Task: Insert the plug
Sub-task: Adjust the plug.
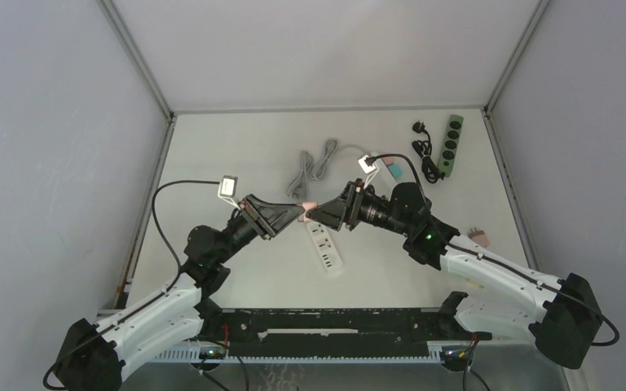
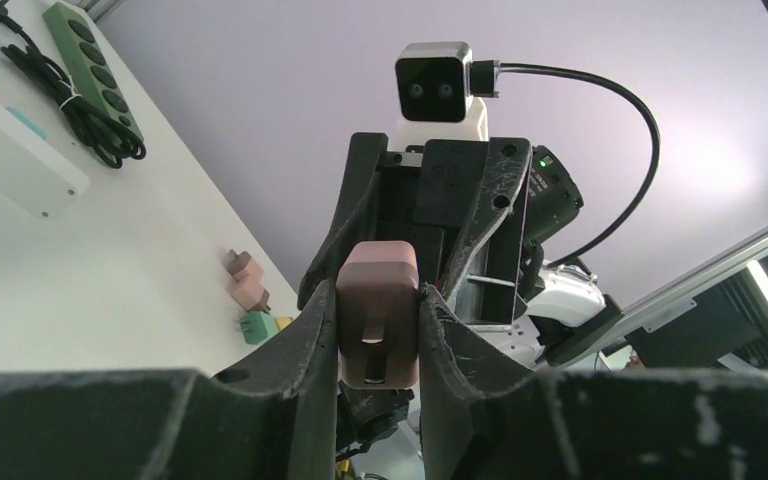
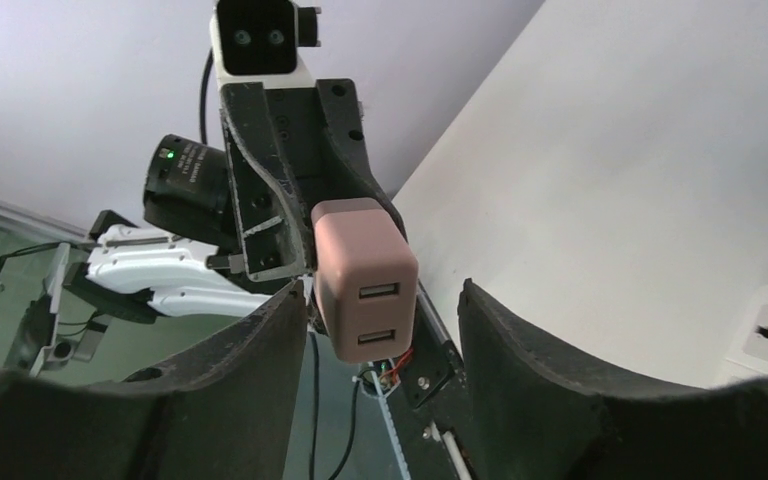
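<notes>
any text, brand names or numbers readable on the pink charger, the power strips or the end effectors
No readable text in any view.
Pink charger: no print or logo shows on its faces.
White power strip: too small to show any marking.
Green power strip: too small to show any marking.
Left end effector, clamped on the charger: no label visible.

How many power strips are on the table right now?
3: a white strip mid-table, a white one with pink and teal on it partly behind the right arm, a green strip at the far right. Another may be hidden behind the arms.
</notes>
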Controlling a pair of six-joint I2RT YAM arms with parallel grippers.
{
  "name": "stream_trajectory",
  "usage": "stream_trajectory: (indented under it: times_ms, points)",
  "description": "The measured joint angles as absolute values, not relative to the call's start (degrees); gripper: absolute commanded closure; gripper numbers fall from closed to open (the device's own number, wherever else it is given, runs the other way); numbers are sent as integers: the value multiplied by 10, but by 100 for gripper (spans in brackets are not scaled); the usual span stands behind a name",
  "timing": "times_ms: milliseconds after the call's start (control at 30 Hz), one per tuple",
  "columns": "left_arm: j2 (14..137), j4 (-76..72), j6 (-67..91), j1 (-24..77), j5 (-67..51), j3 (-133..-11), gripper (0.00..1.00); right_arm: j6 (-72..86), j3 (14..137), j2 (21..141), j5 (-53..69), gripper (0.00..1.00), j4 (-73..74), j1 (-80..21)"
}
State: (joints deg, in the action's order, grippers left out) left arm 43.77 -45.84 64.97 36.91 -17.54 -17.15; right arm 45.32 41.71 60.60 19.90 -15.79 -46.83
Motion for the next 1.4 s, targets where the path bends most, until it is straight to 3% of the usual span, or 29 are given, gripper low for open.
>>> stream_trajectory:
  times_ms: [400, 733, 933, 1033, 1200, 1400]
  points:
    - [444, -497, 663, 376, -175, -166, 100, 483, 405, 615, 257, 45, -228, -454]
    - [452, -522, 667, 383, -175, -165, 98, 502, 405, 630, 289, 76, -256, -450]
    - [455, -524, 665, 385, -173, -162, 78, 499, 404, 626, 297, 100, -248, -446]
    - [455, -518, 659, 388, -172, -159, 59, 492, 403, 621, 300, 100, -232, -443]
    - [443, -458, 624, 386, -148, -159, 37, 471, 400, 604, 297, 100, -195, -425]
    - [414, -335, 578, 369, -91, -159, 25, 451, 400, 590, 287, 100, -153, -394]
